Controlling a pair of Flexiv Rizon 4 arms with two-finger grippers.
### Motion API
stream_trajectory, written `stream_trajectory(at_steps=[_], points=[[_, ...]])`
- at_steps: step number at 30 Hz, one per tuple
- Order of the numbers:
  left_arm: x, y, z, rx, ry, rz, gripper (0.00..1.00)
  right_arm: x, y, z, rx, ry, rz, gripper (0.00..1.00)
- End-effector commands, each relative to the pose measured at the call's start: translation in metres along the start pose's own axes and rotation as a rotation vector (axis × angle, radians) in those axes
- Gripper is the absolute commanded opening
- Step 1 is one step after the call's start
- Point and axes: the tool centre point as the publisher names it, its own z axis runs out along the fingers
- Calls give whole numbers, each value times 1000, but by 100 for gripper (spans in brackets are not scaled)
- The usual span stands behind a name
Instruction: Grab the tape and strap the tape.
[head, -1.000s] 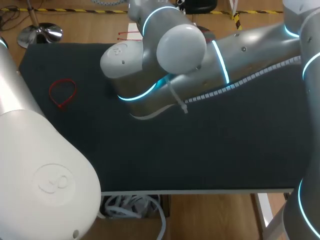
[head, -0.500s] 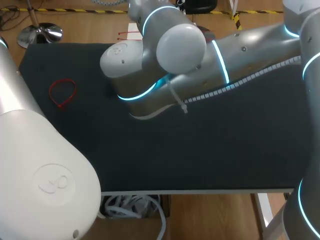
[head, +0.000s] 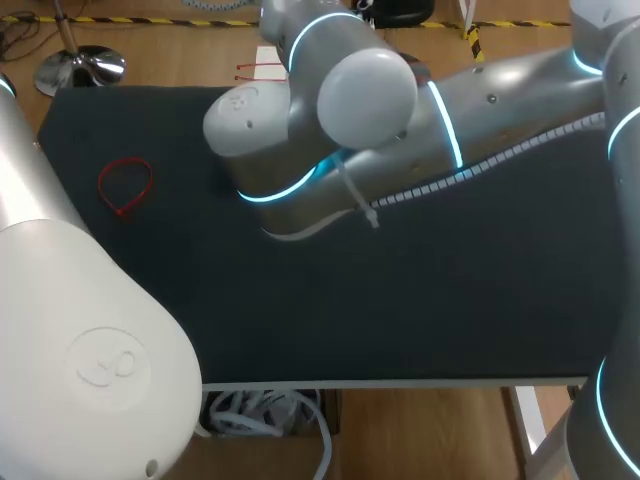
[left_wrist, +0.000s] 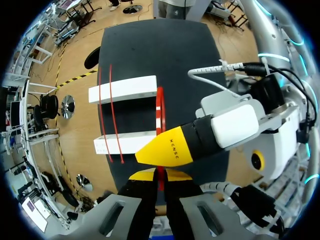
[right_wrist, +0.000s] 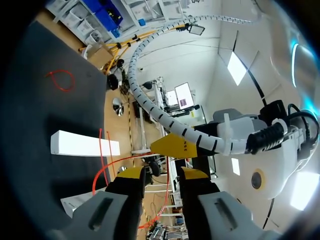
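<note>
In the left wrist view my left gripper (left_wrist: 161, 176) is shut on a curved red cable tie (left_wrist: 160, 112) that runs ahead from between its yellow tips. My right gripper's yellow finger (left_wrist: 167, 150) lies right against that tie. In the right wrist view my right gripper (right_wrist: 161, 175) has its tips apart with the curved red tie (right_wrist: 101, 150) passing between them. A looped red tie (head: 124, 186) lies on the black table at the left. In the head view my right arm (head: 400, 130) hides both grippers.
Two white blocks (left_wrist: 122, 89) (left_wrist: 125, 142) lie on the black table (head: 400, 300) ahead of the left gripper, with more red ties (left_wrist: 105, 120) laid across them. My left arm (head: 90, 340) fills the near left corner.
My right arm has shifted a touch to the right. The looped tie and the left arm are where they were.
</note>
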Motion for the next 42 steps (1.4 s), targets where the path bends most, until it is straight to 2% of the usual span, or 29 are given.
stream_trajectory(at_steps=[1, 5, 8, 13, 22, 27, 34, 36, 37, 38, 42], points=[[0, 0, -2, -4, 3, 0, 0, -6, -3, -9, -21, 5, -4, 26], [0, 0, -2, -4, 3, 0, 0, -13, -2, -18, -60, -3, 11, 25], [0, 0, -2, -4, 3, 0, 0, -18, -4, -25, -86, -5, 36, 30], [0, 0, -2, -4, 3, 0, 0, -22, -18, -37, -88, -6, 74, 30], [0, 0, -2, -4, 3, 0, 0, -33, -67, -55, -15, -44, 113, 29], [0, 0, -2, -4, 3, 0, 0, -40, -99, -53, 43, -69, 130, 28], [0, 0, -2, -4, 3, 0, 0, -35, -129, -44, 92, -67, 128, 30], [0, 0, -2, -4, 3, 0, 0, -34, -133, -41, 94, -59, 149, 36], [0, 0, -2, -4, 3, 0, 0, -34, -134, -40, 78, -52, 180, 76], [0, 0, -2, -4, 3, 0, 0, -34, -134, -38, 66, -42, 188, 100], [0, 0, -2, -4, 3, 0, 0, -34, -134, -38, 66, -42, 188, 100]])
